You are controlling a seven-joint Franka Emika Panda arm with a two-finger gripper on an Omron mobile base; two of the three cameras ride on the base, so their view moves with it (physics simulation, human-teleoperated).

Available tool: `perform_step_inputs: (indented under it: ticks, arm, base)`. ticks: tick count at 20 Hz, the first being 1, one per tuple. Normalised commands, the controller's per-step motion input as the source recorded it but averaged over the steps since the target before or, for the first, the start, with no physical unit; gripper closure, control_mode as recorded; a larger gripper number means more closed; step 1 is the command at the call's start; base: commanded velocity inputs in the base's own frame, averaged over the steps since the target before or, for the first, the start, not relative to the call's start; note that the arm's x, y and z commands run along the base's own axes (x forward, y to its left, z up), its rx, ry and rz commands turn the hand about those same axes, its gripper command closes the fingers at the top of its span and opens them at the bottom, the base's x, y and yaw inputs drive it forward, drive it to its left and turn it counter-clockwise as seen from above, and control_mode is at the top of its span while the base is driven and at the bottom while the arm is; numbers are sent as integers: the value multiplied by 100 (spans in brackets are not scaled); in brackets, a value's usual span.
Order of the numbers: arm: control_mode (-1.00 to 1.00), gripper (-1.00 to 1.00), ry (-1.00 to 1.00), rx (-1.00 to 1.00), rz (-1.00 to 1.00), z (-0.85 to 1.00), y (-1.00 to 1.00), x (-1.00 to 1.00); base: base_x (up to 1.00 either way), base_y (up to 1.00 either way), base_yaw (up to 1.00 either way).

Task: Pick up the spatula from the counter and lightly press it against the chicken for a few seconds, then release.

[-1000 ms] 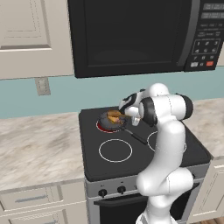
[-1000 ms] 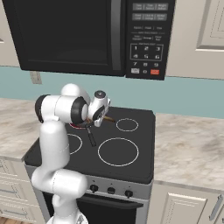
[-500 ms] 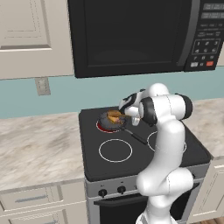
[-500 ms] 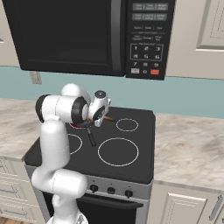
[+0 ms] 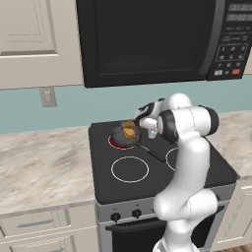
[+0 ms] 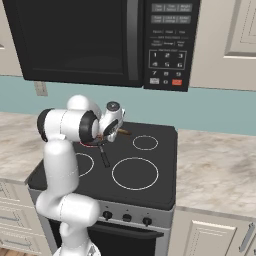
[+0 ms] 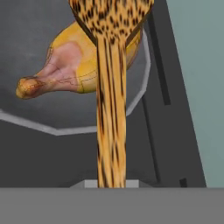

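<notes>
Both base views are bright and evenly lit by a diffuse light with no clear source. The white arm is softly shaded, paler on top and greyer underneath. The dark stove top looks matte, and the microwave door is near black with a dull vertical sheen by its right edge. The worktop is evenly lit from left to right. Straight edges stay straight into the corners, and everything is sharp near and far. In the close hand view, the spatula has a stretched, smeared pattern. The chicken shows soft texture and faceted outlines.
</notes>
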Motion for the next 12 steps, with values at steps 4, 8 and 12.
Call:
perform_step_inputs:
  ticks: [4, 8, 12]
  arm:
    - [-100, 100, -12, 0, 4, 9, -3, -13]
    - [-100, 100, -10, 0, 3, 2, -9, -13]
    - [-100, 100, -12, 0, 4, 14, -15, -18]
  base:
    - [0, 0, 0]
    - [0, 0, 0]
    - [0, 0, 0]
